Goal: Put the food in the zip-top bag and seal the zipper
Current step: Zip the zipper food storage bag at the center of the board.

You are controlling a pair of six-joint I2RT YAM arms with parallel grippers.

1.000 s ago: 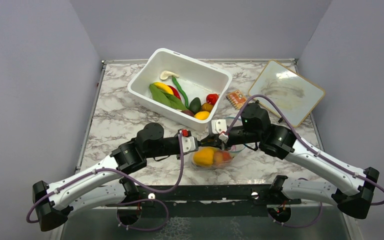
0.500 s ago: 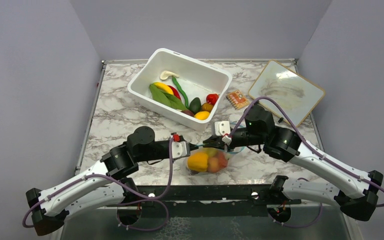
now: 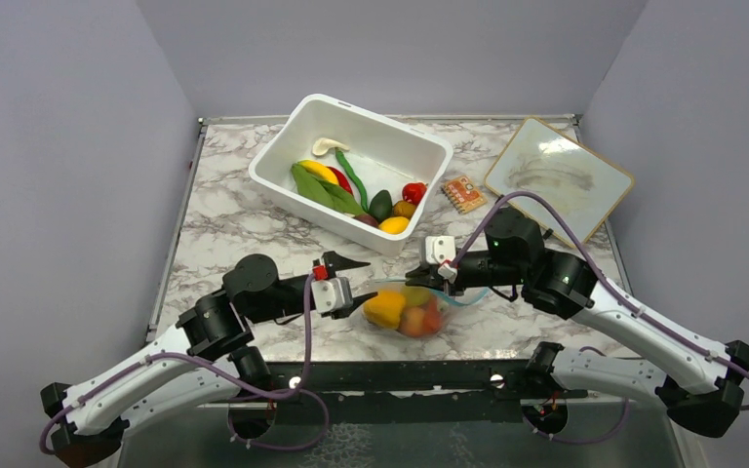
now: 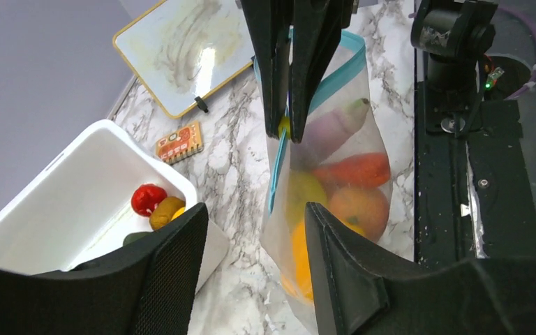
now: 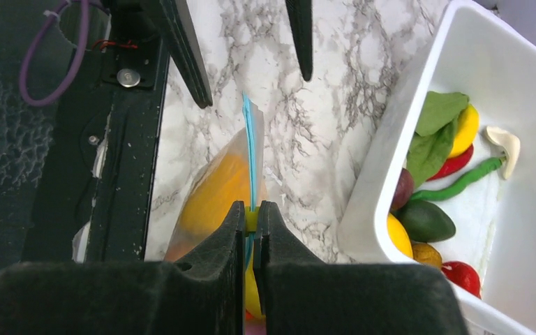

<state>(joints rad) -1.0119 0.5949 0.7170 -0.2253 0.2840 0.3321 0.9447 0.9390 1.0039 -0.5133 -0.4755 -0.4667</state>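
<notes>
Edges: zip-top bag [image 3: 412, 310] sits near the front edge of the table [image 3: 224, 234], between the two grippers; the black base rail [image 3: 400, 375] runs just past that edge.
Open room: bare marble lies left of the bag and between it and the white tub [image 3: 395, 156]; whiteboard [image 3: 558, 180] and orange packet [image 3: 462, 193] sit well apart, far right.
Contents: food [image 3: 387, 308] shows as yellow, orange and red pieces inside the bag; more pieces lie in the tub.
Hard to see: zipper [image 5: 250, 139] is only a thin blue line in the right wrist view; whether it is pressed closed along its length cannot be told. The left fingers cut off the bag's near end in the left wrist view.
Left arm: stretched high over the table; left gripper [image 3: 363, 283] has its jaws apart, gripping nothing, tips just beside the bag's left end.
Right arm: elbow bent, reaching left; right gripper [image 3: 427, 283] is pinched tight on the zipper at the bag's mouth.
</notes>
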